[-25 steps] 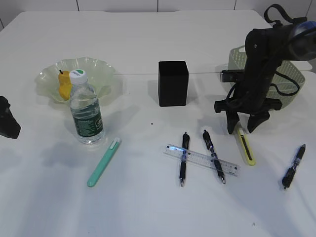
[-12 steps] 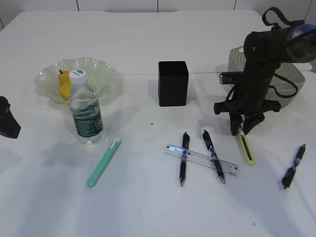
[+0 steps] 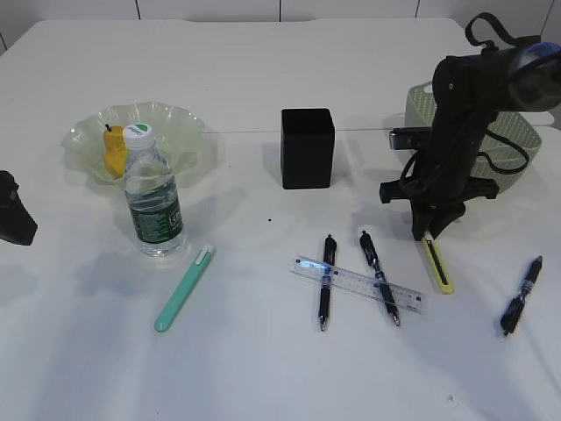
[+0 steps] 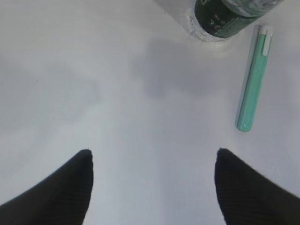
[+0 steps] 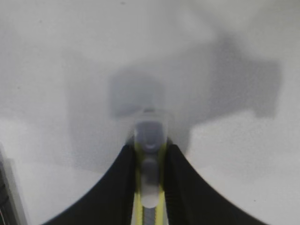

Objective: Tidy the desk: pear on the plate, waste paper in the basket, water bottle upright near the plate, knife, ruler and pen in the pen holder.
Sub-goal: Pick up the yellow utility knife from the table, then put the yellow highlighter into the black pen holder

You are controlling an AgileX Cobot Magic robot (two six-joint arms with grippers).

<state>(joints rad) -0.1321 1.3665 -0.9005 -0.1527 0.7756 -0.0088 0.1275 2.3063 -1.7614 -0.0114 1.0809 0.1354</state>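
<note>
The right gripper (image 3: 431, 230) pinches the yellow knife (image 3: 437, 265) on the white table (image 3: 263, 368).

Its two black fingers (image 5: 123, 187) press on both sides of the knife's far end, and the close view there is blurry. The knife lies flat, and its top end is hidden behind the gripper. The left gripper (image 4: 152, 187) is wide open over bare table, and only its dark tips show. In the room view it is cut off at the left edge. The water bottle (image 3: 152, 195) stands up right in front of the green plate (image 3: 171, 127), hiding part of the pear (image 3: 114, 149) on it. The ruler (image 3: 358, 284) lies across two black pens (image 3: 325, 282). Another pen (image 3: 521, 296) lies far right, and a mint pen (image 3: 185, 288) sits near the bottle. The black pen holder (image 3: 308, 148) stands in the middle. The basket (image 3: 517, 140) is half hidden behind the arm.
</note>
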